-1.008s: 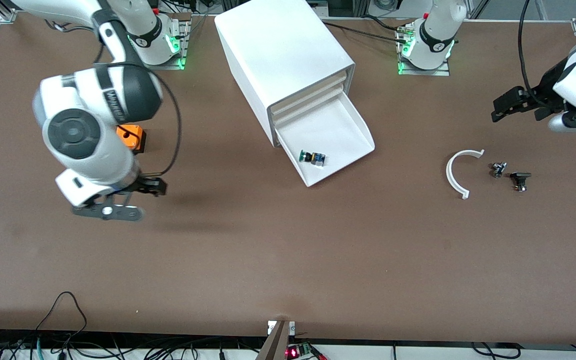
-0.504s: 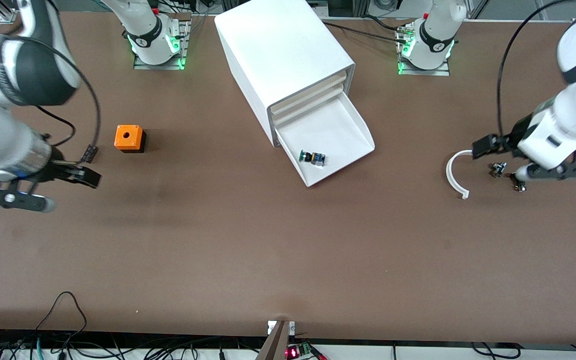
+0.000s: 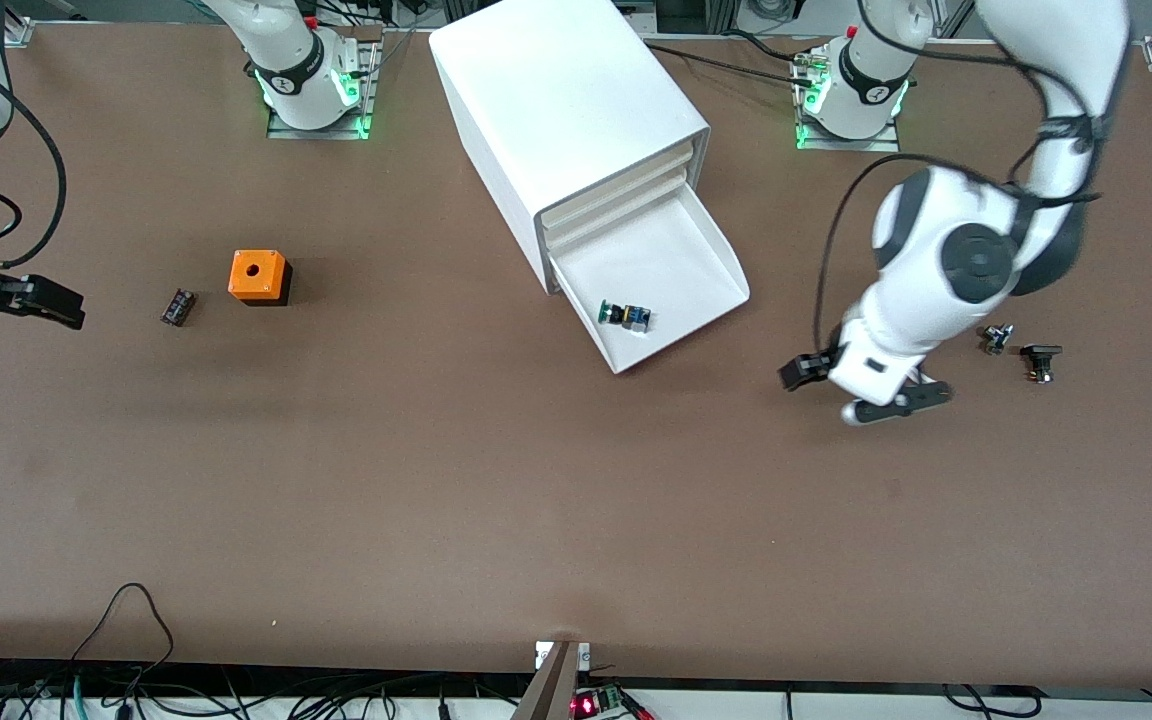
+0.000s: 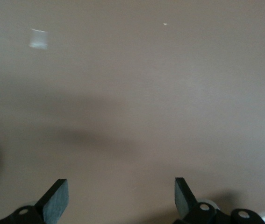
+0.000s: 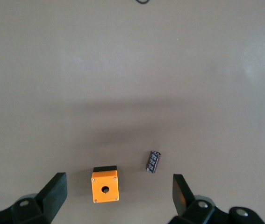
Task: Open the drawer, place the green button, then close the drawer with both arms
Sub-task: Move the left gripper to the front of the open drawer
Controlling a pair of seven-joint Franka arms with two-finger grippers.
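Observation:
The white cabinet (image 3: 566,110) stands at the middle of the table by the arms' bases. Its lowest drawer (image 3: 706,250) is pulled out. The green-capped button (image 3: 624,316) lies in the drawer near its front lip. My left gripper (image 3: 801,372) is open and empty above bare table, between the drawer's front and the small parts; the left wrist view shows its open fingers (image 4: 57,198) over brown table. My right gripper (image 3: 56,300) is open and empty at the right arm's end of the table; in the right wrist view (image 5: 120,177) it is well apart from the drawer.
An orange cube with a hole (image 3: 258,276) and a small black component (image 3: 177,306) lie toward the right arm's end; both show in the right wrist view, the cube (image 5: 105,185) and the component (image 5: 153,161). Two small dark parts (image 3: 997,338) (image 3: 1040,360) lie toward the left arm's end.
My right arm has swung away from the orange cube to the table's end, uncovering the black component. My left arm has swung from the table's end toward the drawer. The drawer and button have not moved.

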